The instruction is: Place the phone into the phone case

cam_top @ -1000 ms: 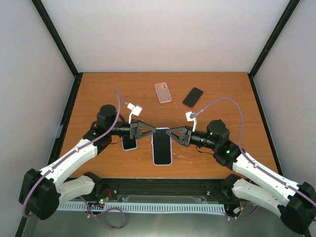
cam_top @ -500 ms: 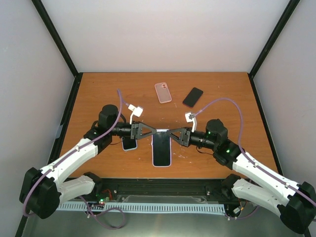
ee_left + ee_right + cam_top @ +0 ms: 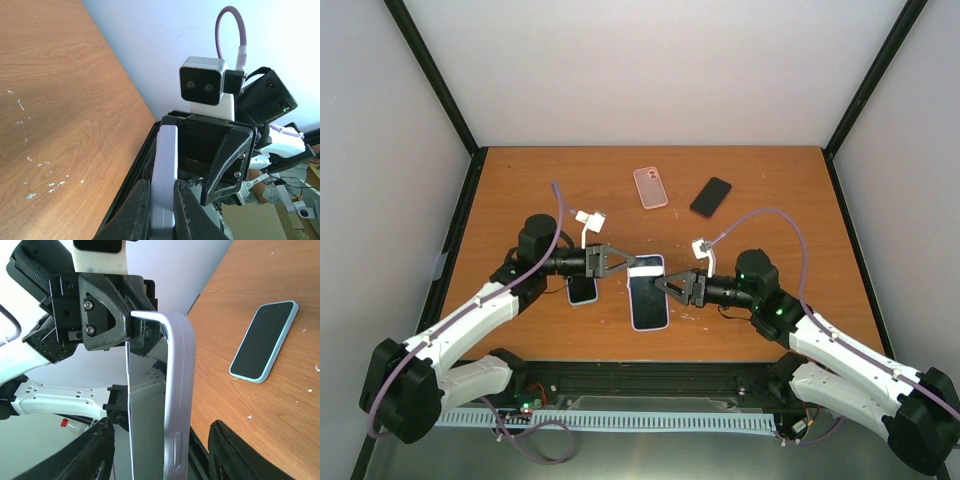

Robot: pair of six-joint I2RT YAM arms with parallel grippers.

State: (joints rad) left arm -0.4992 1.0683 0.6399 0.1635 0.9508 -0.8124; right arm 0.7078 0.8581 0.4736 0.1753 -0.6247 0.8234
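Note:
A phone [image 3: 648,298] with a dark, glossy screen lies in a lavender phone case [image 3: 179,390] held well above the table's near middle. My left gripper [image 3: 623,264] is shut on the case's upper left corner, and in the left wrist view its fingers [image 3: 186,205] pinch the lavender edge [image 3: 164,165]. My right gripper [image 3: 668,287] stands open at the phone's right edge. Its fingers [image 3: 235,450] straddle the case without touching it.
A phone in a light blue case [image 3: 582,290] lies flat under my left arm, also seen as the blue-cased phone [image 3: 263,341]. A clear pink case [image 3: 650,187] and a black phone [image 3: 710,196] lie at the back of the wooden table [image 3: 520,190].
My right gripper has opened, let go of the phone's top and slid down its right side. The left gripper has kept its grip, and the phone has tilted slightly.

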